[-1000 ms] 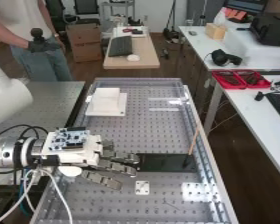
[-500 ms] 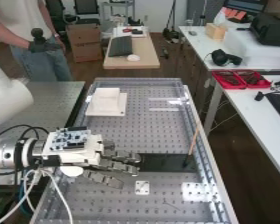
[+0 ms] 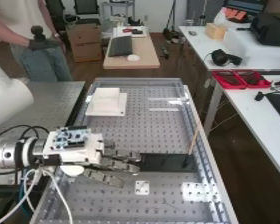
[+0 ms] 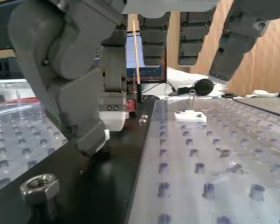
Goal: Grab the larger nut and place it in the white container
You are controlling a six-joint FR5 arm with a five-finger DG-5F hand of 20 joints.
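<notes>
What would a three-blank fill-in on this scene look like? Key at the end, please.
The fingers of the hand point toward a plate whose colour is ____.
The metal nut has a round ____ through its middle.
On the wooden table beyond the bench, a white mouse lies beside a dark ____.

Missing words: black; hole; keyboard.
</notes>
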